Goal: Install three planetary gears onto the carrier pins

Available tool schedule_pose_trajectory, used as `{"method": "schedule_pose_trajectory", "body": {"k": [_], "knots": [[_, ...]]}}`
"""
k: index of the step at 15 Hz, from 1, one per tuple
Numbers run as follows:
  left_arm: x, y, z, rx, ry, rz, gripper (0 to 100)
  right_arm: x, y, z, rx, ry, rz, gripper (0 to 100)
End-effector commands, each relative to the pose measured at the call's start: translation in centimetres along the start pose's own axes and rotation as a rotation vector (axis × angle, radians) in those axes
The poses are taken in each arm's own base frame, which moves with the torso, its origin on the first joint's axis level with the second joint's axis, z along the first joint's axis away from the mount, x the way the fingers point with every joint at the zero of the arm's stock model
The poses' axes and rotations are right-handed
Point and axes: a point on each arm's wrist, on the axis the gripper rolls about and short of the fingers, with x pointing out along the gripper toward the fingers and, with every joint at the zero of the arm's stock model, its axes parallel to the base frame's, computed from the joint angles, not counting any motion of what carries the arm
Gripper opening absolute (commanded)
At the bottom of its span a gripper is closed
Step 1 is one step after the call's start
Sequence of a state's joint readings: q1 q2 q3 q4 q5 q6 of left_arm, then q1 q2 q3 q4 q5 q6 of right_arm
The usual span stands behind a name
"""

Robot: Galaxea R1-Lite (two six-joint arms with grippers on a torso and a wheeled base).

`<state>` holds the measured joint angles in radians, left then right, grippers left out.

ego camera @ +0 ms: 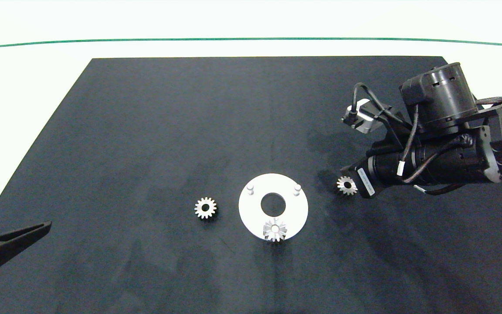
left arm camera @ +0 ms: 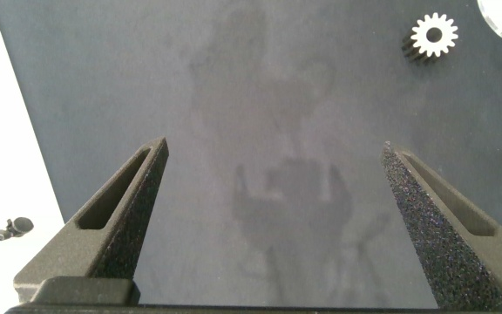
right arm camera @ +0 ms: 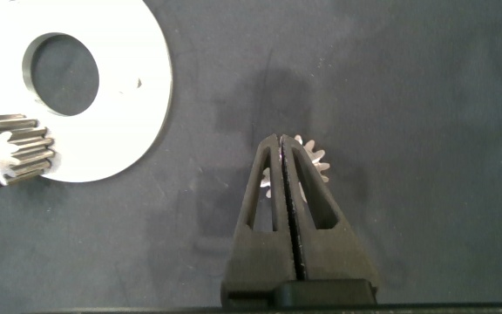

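On the dark mat (ego camera: 146, 131) lies a flat white round disc (ego camera: 251, 213) with a large hole in its middle, and one small silvery toothed metal gear (ego camera: 275, 230) already sits on the peg at the disc's near edge. The other two short pale pegs (ego camera: 250, 188) stand bare along the disc's far side. A second matching gear (ego camera: 205, 208) lies flat on the mat just to the left of the disc, apart from it. The right gripper (right arm camera: 283, 144) hovers low over the mat beside the disc's right side, its two grey fingers pressed together with no gap between them, their tips above the third gear (right arm camera: 314, 159), which peeks out from behind them; nothing is held between the fingers. The left gripper (left arm camera: 275, 150) hangs over bare mat at the left edge, fingers spread wide and holding nothing.
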<state>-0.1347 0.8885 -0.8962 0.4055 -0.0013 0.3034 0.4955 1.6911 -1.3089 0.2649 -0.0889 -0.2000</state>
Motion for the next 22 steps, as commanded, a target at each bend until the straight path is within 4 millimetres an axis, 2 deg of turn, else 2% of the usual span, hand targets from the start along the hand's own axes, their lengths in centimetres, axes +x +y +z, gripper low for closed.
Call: {"method": "schedule_pose_trajectory", "body": {"k": [1, 9, 16, 20, 22], "knots": [[0.1, 0.0, -0.1, 0.002, 0.007, -0.003, 100, 0.0, 0.0, -0.1, 0.000, 0.004, -0.002, 100], [0.4, -0.1, -0.2, 0.003, 0.018, -0.008, 100, 0.3, -0.2, -0.6, 0.010, 0.027, -0.013, 100], [0.5, -0.1, -0.2, 0.005, 0.023, -0.011, 100, 3.1, -0.5, -1.3, 0.016, 0.099, -0.015, 100], [0.5, -0.1, -0.2, 0.003, 0.024, -0.010, 100, 3.3, -0.4, -1.5, 0.014, 0.115, -0.011, 100], [0.5, 0.0, -0.1, 0.002, 0.023, -0.008, 100, 3.2, -0.3, -1.7, 0.012, 0.128, -0.005, 96]]}}
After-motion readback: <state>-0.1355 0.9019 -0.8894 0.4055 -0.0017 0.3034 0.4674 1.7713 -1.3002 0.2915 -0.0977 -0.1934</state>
